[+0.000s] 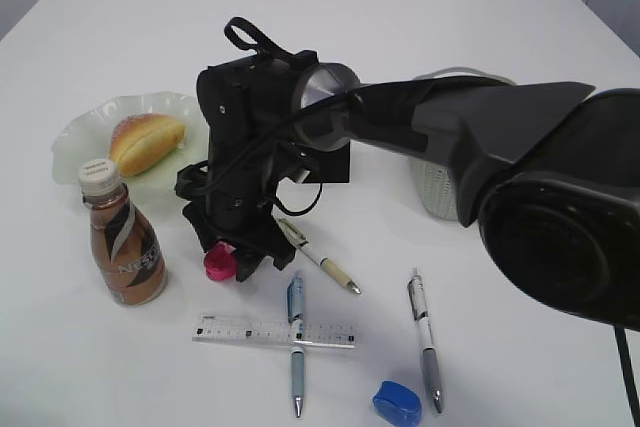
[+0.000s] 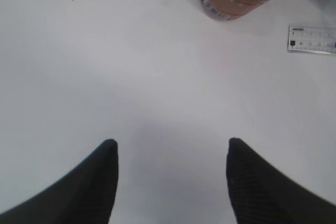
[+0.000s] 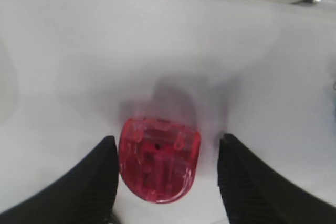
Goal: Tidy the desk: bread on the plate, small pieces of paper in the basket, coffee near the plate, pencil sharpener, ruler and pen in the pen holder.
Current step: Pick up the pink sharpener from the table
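Straddling the red pencil sharpener low in the wrist frame, the right hand stands released, fingers either side, apparently not yet gripping. Next it must clench, lift, and carry it toward the pen holder, mostly hidden mid-frame.

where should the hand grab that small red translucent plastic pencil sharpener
Probably across the two flat sides of the small red translucent plastic pencil sharpener, coming straight down from above. It lies flat on the white desk, its rounded end toward the camera, between the right hand's open fingers, with a gap on the right.
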{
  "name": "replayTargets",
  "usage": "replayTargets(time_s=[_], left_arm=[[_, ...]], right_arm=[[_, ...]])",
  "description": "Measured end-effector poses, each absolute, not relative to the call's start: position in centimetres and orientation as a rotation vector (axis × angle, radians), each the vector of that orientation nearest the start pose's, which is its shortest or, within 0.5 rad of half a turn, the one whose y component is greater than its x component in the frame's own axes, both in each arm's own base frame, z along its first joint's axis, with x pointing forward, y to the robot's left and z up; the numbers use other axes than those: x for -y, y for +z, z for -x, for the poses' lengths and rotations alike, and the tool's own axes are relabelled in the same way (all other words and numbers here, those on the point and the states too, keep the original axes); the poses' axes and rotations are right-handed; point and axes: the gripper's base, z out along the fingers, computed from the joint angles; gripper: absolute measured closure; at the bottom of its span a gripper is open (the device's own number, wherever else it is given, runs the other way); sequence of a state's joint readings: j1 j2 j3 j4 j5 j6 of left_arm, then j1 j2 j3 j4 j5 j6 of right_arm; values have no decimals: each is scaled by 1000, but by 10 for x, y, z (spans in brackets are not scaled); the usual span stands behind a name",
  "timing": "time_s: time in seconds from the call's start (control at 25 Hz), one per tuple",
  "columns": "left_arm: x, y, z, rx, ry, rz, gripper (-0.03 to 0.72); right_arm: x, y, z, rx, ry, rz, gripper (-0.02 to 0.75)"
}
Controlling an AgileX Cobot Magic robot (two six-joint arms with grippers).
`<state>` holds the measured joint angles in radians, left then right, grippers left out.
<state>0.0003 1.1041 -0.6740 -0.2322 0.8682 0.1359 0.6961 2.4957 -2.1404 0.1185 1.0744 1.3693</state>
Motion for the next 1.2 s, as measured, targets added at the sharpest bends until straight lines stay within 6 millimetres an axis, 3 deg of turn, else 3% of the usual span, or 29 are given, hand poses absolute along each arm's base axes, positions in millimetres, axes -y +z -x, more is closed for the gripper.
replayTargets(time_s=[0.24,0.76,0.92,1.2], left_arm=[[16,246,-184,-2760,-248,-24,212],[16,246,-184,-2760,-251,-23,212],[16,246,-184,-2760,-251,-23,212],[16,246,-184,-2760,-251,-23,212]], right_arm=[[-339,129,-391,-2897,397,-1088,409],[-339,129,-391,-2926,391,-991,420],[-338,141,-393,-2918,359,-944,420],[-333,182,-408,-2800,324,-851,421]])
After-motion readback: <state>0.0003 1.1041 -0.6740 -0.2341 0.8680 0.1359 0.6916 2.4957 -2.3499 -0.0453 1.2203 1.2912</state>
